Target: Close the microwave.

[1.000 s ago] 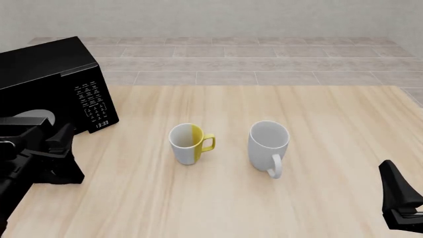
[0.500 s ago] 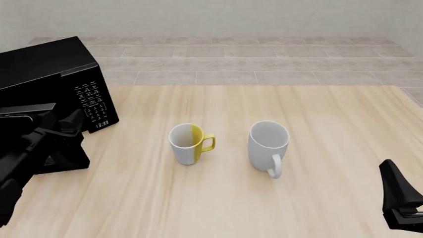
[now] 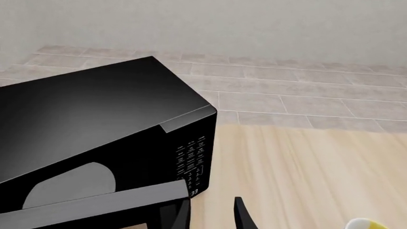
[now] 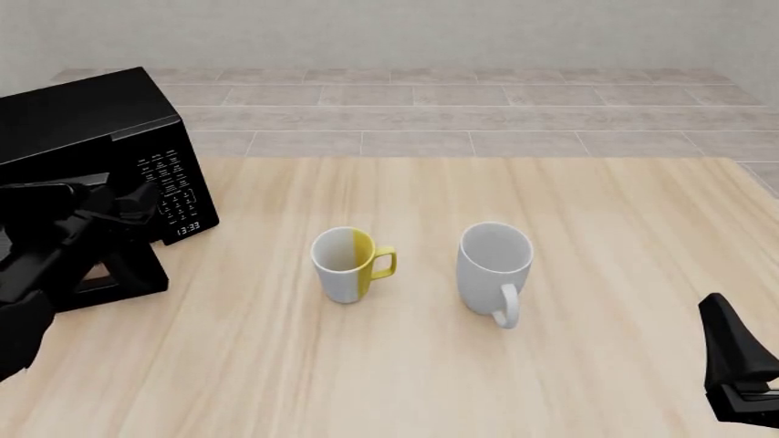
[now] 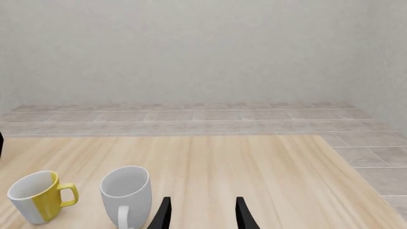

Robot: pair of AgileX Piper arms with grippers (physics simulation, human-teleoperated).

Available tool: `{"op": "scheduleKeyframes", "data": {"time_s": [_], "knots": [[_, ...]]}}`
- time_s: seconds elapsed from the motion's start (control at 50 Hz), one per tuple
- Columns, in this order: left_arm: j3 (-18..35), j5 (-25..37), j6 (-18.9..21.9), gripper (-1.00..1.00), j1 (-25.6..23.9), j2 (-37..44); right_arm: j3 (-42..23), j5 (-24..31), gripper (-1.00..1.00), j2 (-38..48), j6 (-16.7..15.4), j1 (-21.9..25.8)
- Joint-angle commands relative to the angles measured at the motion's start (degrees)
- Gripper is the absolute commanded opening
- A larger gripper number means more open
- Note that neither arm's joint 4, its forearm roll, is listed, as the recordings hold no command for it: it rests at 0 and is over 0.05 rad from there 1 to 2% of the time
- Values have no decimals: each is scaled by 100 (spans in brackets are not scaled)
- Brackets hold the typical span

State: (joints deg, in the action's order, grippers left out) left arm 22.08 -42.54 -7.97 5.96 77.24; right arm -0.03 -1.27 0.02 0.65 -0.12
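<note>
Front view showed the microwave [image 4: 104, 146] at the table's far left corner, about 10 o'clock from the table's centre, with its keypad side turned toward the mugs. Its door [image 4: 91, 269] was partly open and swung out toward the near side. The left gripper [image 4: 116, 212] was right at this door, in front of the oven's opening and just beside the keypad panel; whether it touched the door I could not tell, because black lay on black there. In the left wrist view the door's top edge [image 3: 95, 205] crossed in front of the grey round plate [image 3: 70, 183] inside, and one dark finger [image 3: 243, 217] stood beside the door with a clear gap to the other, so the left claw was spread and grasped nothing.

At 3 o'clock from the microwave, well apart from it, a white and yellow mug [image 4: 349, 263] stood upright on the wooden table [image 4: 585, 210]. Just beside it, further to 3 o'clock, stood a bigger white mug [image 4: 495, 267], handle toward the near side.

The right gripper [image 4: 736, 365] hung at the near right corner, about 4 o'clock from the mugs, far from the microwave. In the right wrist view its fingers [image 5: 163, 214] were apart and empty.
</note>
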Motion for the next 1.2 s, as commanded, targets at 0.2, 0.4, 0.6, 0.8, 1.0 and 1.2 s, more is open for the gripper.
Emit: {"op": "scheduleKeyframes", "data": {"time_s": [0.2,0.4,0.6,0.8,1.0,1.2], "knots": [[783,433,382,100,842,863,0,-2,100,0,-4,3],[1126,664,288,100,829,1059,-1,-6,100,0,-8,2],[1553,835,247,100,888,1489,0,-6,100,0,-5,-4],[2010,1026,54,100,955,1963,0,-18,100,0,0,9],[2163,1085,110,100,1042,2042,0,-20,100,0,-1,-12],[2425,1158,42,100,1104,2374,0,-34,100,0,2,-13]]}}
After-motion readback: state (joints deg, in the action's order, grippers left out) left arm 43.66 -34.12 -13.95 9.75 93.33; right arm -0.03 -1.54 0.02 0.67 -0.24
